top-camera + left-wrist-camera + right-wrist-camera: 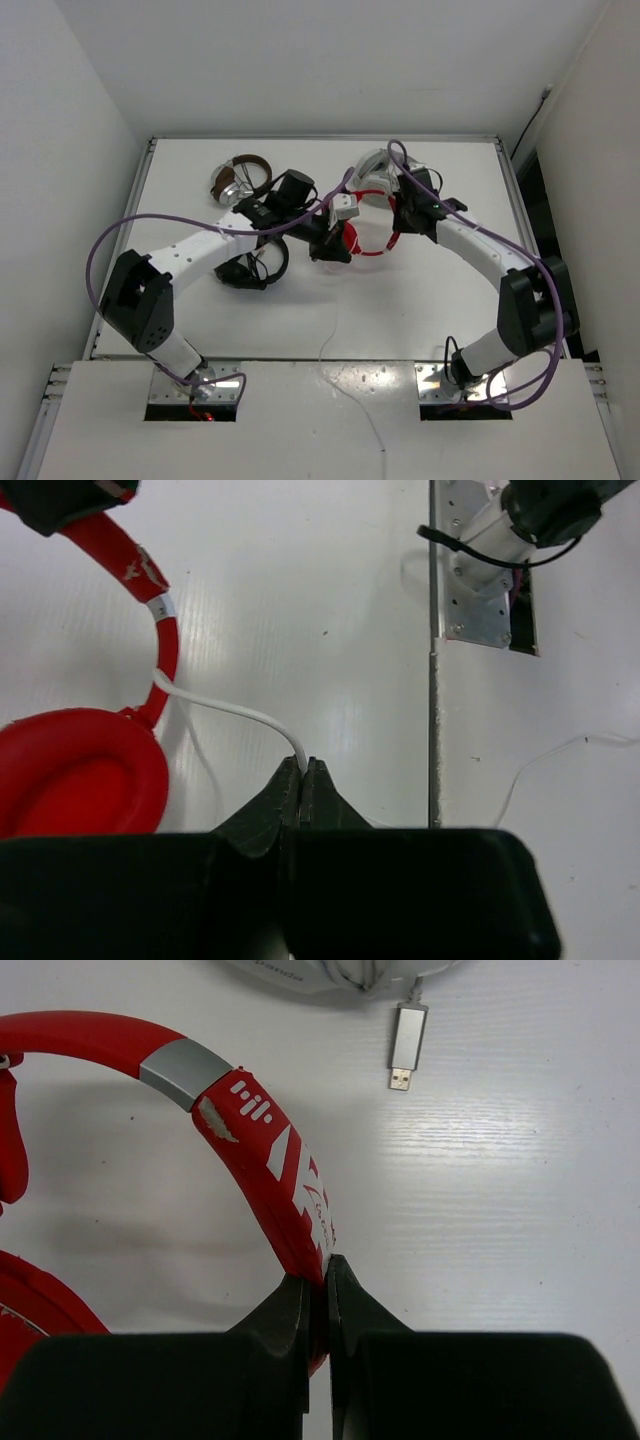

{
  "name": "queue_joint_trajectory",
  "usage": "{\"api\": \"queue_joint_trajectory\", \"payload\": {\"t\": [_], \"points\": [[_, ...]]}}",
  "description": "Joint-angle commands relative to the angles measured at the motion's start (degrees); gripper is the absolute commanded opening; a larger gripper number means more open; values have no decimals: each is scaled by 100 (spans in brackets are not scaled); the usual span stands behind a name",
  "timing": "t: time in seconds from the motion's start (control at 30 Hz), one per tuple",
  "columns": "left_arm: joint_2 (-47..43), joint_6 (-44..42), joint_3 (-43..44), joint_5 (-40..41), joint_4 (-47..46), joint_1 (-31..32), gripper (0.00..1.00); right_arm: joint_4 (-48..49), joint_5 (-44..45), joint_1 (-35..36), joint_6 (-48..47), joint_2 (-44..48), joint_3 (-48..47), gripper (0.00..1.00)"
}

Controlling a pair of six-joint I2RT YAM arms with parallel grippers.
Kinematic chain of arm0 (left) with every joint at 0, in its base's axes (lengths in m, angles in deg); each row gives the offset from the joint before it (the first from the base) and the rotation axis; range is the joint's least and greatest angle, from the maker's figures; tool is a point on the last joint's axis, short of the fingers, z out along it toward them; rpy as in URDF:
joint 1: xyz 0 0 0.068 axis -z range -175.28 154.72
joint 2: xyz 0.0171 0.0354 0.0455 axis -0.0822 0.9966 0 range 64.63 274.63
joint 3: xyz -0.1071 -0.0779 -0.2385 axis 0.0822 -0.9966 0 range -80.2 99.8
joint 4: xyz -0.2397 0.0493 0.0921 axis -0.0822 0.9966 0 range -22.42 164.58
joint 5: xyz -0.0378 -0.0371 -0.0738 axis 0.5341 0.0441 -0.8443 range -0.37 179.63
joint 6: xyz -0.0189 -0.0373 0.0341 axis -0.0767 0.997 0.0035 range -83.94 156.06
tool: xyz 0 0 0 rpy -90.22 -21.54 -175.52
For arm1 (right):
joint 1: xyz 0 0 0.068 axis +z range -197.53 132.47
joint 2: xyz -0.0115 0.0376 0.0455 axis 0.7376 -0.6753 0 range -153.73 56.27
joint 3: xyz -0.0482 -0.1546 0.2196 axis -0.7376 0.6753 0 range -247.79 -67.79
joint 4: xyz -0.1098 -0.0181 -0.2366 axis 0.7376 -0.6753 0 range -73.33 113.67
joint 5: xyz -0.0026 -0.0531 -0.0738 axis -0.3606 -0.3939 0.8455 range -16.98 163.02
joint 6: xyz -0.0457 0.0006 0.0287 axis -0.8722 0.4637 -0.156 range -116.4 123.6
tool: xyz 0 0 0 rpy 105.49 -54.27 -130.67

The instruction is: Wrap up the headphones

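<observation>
As both arms reach in over the table (420,300), reference item: the headphones (368,238), bright red, held up above the table; every position below is given from them.
Brown-banded headphones (240,178): well to the left of the headphones, farther from the arm bases.
Black headphones (255,268): to the left of the headphones, nearer the arm bases, partly covered by the left arm (200,250).
Left fingers (308,778): just beside the headphones on their left; pressed together at the tips, with the cable pinched between them.
Cable (240,712): thin and white; leaves the headphones where the headband joins the earcup and curves across to the left fingers.
Earcup (75,770): round, red, hanging above the table beside the left fingers; apart from them.
Headband (270,1150): red with white markings and one silver segment; scuffed next to that segment.
Right fingers (332,1282): on the right side of the headphones; clamped on the headband, one finger on each face.
White-grey headphones (380,162): just behind the headphones, away from the arm bases; contact cannot be determined.
USB plug (407,1048): silver, flat on the table beyond the headband, apart from it.
Right arm (500,260): to the right of the headphones, angled in toward them.
</observation>
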Motion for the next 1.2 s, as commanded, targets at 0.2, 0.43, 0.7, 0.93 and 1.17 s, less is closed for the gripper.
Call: {"api": "queue_joint_trajectory", "payload": {"t": [0.2, 0.43, 0.7, 0.93, 1.17], "points": [[-21, 422, -178, 591, -1170, -277, 0, 408, -429, 505, -46, 412, -144, 0], [92, 536, 243, 907, -1382, -725, 0, 408, -210, 804, -643, 790, 224, 0], [330, 298, 893, 688, -961, -1165, 0, 636, 475, 910, -1529, 1281, 664, 0], [567, -192, 1262, 626, -487, -1332, 0, 786, 844, 1016, -2075, 1545, 858, 0], [761, -616, 1193, 1012, -284, -1561, 0, 592, 678, 964, -2129, 1660, 744, 0]]}}
